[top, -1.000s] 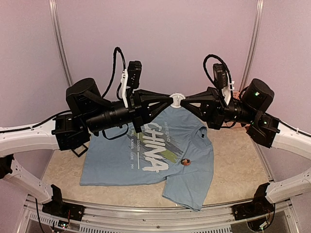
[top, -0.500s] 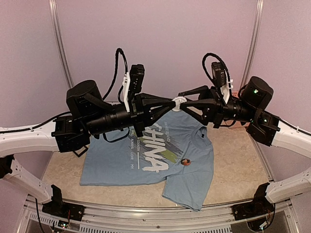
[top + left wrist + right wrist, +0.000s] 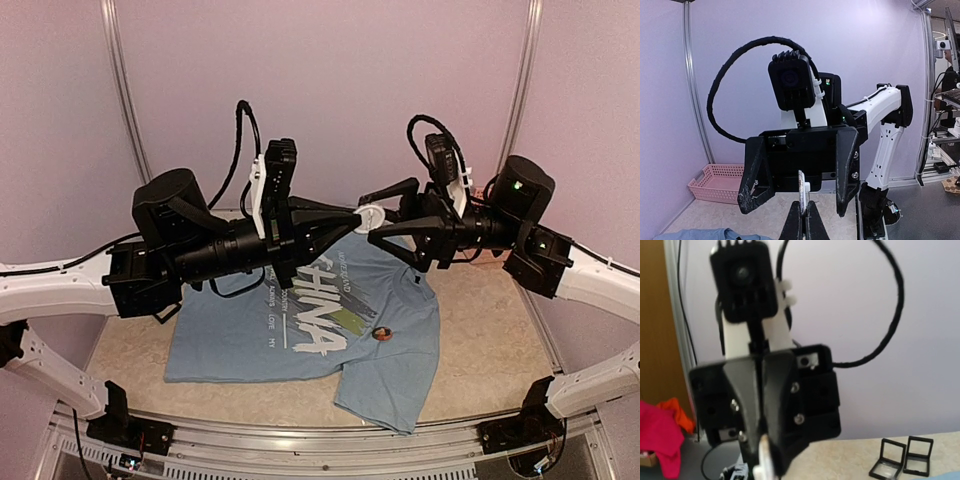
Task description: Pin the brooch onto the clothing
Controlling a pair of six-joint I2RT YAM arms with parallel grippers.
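Top view, my left tool (image 3: 357, 216): shut tight on a white round thing (image 3: 370, 213), up in the air.
Top view, my right tool (image 3: 372, 218): wide open, with one finger above the white round thing and one below it. I cannot tell if they touch it.
Top view, shirt (image 3: 300, 320): light blue with big white letters. It lies flat on the desk (image 3: 480, 330), down under both my tools.
Top view, small round badge (image 3: 381, 334): dark with an orange middle. It sits on the shirt near a sleeve, below my right tool. I cannot tell if it is pinned.
Left wrist view, my left tool: its two fingers press together on the thin edge of the white round thing.
Left wrist view, my right tool: it faces mine, with its fingers far apart and the white round thing between them.
Left wrist view, pink basket (image 3: 720, 182): behind my right tool, by the wall.
Right wrist view, my left tool: blurry and pointing at me, with its fingers together.
Right wrist view, two black square frames (image 3: 900, 462): on the desk, off to the side of my left tool.
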